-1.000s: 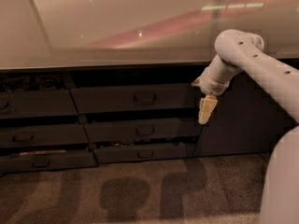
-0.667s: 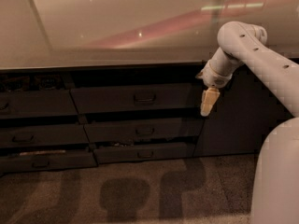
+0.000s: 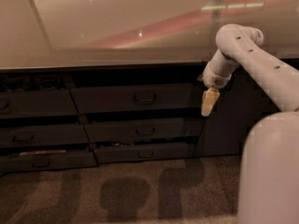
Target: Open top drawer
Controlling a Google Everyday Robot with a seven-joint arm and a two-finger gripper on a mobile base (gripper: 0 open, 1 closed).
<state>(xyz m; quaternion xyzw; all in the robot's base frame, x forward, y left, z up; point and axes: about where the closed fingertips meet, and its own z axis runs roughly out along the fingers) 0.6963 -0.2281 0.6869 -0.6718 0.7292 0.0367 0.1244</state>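
The top drawer (image 3: 107, 99), with the countertop (image 3: 117, 59) directly above it, looked barely out, if at all. The gripper (image 3: 209, 102) hung just off that drawer's right end, open and empty. Grasping the handle (image 3: 145, 97) and pulling were both left to do.

I see a glossy surface (image 3: 117, 31) above the matt top drawer (image 3: 105, 99). My end effector (image 3: 206, 109), smooth cream plastic by its look, hangs at the drawer's three o'clock.
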